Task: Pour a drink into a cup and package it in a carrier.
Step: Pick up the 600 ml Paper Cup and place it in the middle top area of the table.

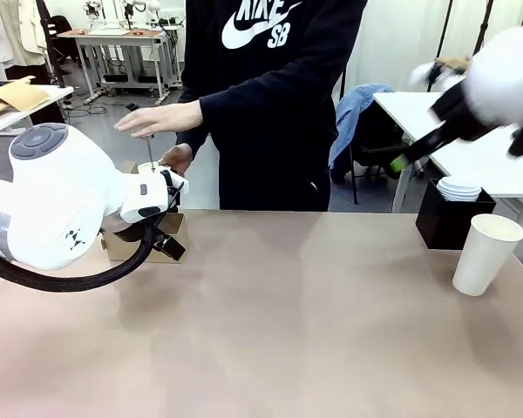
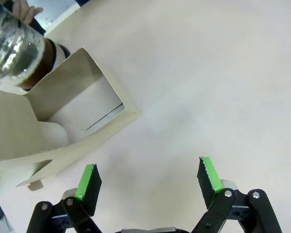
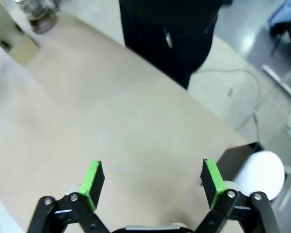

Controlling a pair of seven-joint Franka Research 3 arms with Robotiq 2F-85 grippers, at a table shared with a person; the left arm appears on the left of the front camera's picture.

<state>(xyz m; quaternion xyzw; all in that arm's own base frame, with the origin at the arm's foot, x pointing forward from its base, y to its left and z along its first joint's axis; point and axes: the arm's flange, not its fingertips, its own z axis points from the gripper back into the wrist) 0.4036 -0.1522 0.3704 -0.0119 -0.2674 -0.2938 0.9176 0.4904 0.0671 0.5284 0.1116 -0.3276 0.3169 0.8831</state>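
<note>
The left tool [image 2: 148, 167] is seen released, jaws wide, nothing between the green pads. It is held low over the surface [image 2: 223, 73], just beside the carrier [image 2: 80, 107], whose open pocket lies up and left of it in the left wrist view. The right tool [image 3: 151, 167] is likewise released and empty, raised high over the surface's right end and blurred in the front view. One cup [image 1: 486, 255] is stood upright near the right edge, mouth up, no lid on, long axis vertical, below the right tool. The right arm is judged much the nearer; the left tool is well apart from the cup, across the surface. A press jug [image 2: 14, 43] is held just beyond the carrier by the person's lower hand [image 1: 176, 159], with the upper hand [image 1: 161, 117] laid flat above it. Whether any drink is in the cup cannot be told. Counted: two tools, two cups, one carrier, one jug, one stack of lids [image 1: 460, 188] in one black box [image 1: 444, 226].
</note>
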